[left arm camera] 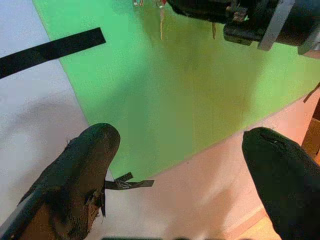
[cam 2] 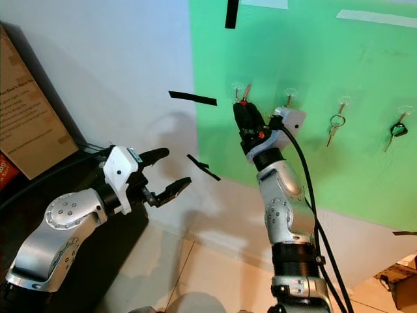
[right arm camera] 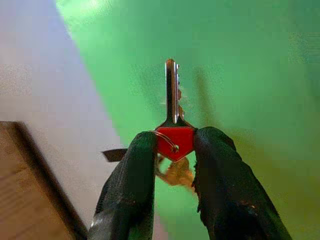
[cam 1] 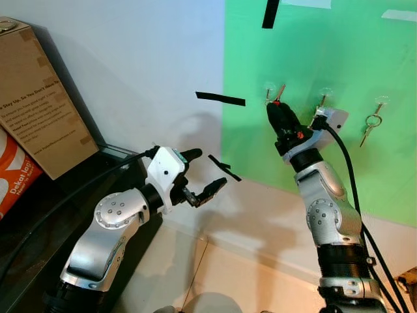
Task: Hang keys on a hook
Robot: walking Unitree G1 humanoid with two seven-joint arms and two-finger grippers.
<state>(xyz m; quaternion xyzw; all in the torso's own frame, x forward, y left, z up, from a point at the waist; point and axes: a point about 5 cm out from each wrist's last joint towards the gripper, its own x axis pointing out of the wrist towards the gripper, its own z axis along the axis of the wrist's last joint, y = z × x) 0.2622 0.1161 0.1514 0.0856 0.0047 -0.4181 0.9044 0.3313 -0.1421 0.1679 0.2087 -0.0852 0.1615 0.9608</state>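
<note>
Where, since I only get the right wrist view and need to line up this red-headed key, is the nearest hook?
Observer: Just to the robot's left of the key tip: the leftmost clear hook on the green sheet, with the right gripper raised close below it.
Operator: Are other hooks taken?
Observer: Two further right are: one holds silver keys, the other a dark key.
Operator: Is the left arm in the way?
Observer: No. The left gripper is low by the wall, jaws open.

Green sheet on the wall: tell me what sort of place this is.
Probably a staged test corner in a home. A green sheet carries a row of clear hooks, some holding keys, black tape strips mark the wall, and a cardboard box leans nearby.
</note>
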